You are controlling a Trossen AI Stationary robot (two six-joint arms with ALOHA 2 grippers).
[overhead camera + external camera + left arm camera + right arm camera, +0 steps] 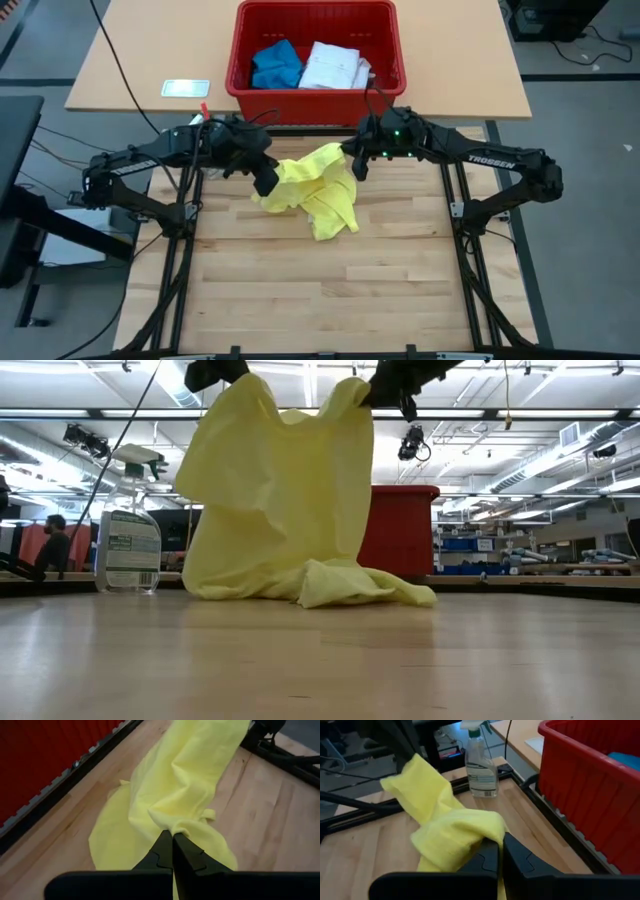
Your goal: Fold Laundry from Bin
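The bright yellow T-shirt [315,190] hangs between my two grippers above the wooden table, and its lower part [340,585] lies bunched on the wood. My left gripper [266,183] is shut on its left side and my right gripper [354,166] is shut on its right side. The red bin [315,50] stands beyond the far edge and holds a blue piece [275,65] and a white shirt [335,68]. The dark grey piece is out of view. My left gripper pinches a bunched fold of the T-shirt [172,827] between its two shut fingers, held high with the cloth hanging below it. My right gripper pinches a bunched fold of the T-shirt [477,832] between its two shut fingers. The cloth hangs slack between the two holds and drapes down to the table.
A clear spray bottle [128,545] stands at the table's far left, also in the right wrist view [481,767]. A black frame rail [320,130] runs along the far edge before the bin. A white card [186,88] lies on the tan table left of the bin.
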